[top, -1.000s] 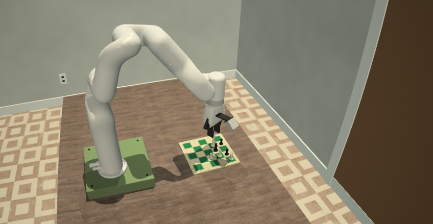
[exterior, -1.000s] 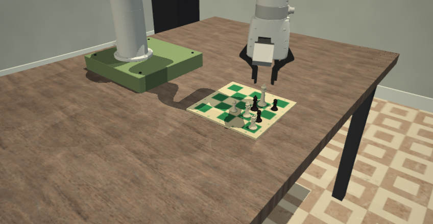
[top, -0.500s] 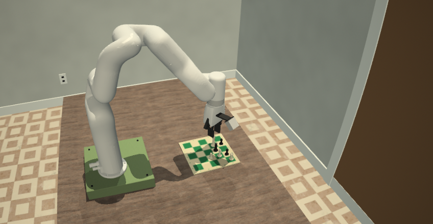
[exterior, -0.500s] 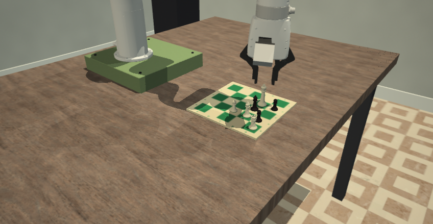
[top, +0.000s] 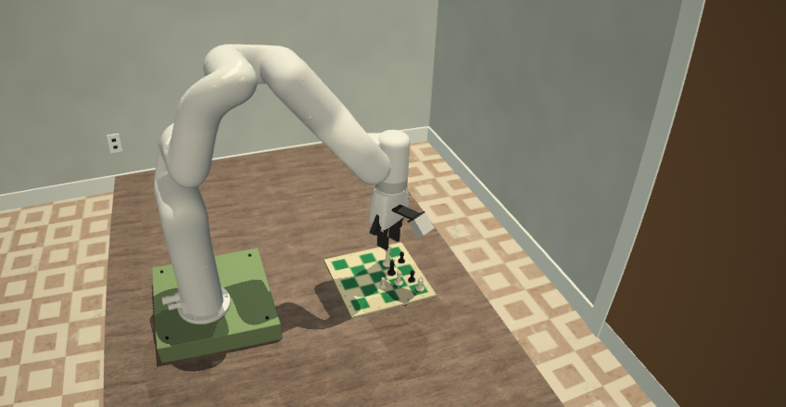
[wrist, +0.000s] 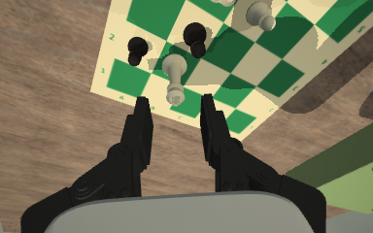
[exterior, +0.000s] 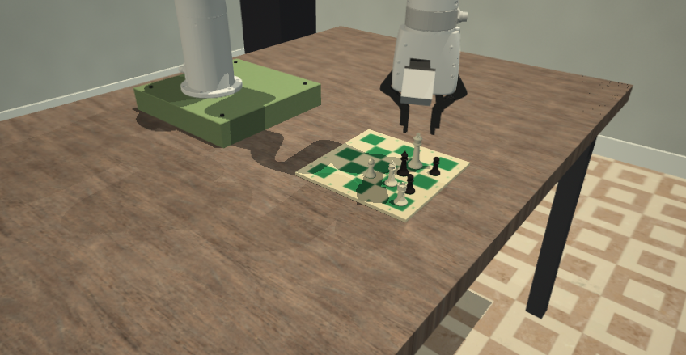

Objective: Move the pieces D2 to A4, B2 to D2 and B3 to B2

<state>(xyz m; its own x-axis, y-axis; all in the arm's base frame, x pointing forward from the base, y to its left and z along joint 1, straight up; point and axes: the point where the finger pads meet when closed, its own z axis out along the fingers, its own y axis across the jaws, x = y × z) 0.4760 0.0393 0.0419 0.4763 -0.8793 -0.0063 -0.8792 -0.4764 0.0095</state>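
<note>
The gripper point(top: 387, 240) point(exterior: 418, 131) point(wrist: 175, 99) is open and empty, pointing down with its tips just above the white king. The tall white king point(top: 386, 260) point(exterior: 417, 151) point(wrist: 175, 68) stands upright on B2. The black bishop-like piece point(top: 391, 268) point(exterior: 404, 165) point(wrist: 194, 35) stands on B3. A black pawn point(top: 412, 276) point(exterior: 410, 183) stands on A4; it is out of the wrist view. D2 point(exterior: 378, 151) point(wrist: 231, 96) is bare. The board point(top: 329, 260) point(exterior: 461, 162) point(wrist: 99, 83) lies flat, partly in the arm's shadow.
A black pawn point(top: 401, 257) point(exterior: 435, 166) point(wrist: 137, 48) stands on A2, beside the king. A white rook point(top: 420, 285) point(exterior: 400, 194) stands on A5, a white bishop point(top: 399, 277) point(exterior: 391, 174) on B4 and a white pawn point(top: 383, 283) point(exterior: 370, 168) point(wrist: 258, 14) on C4.
</note>
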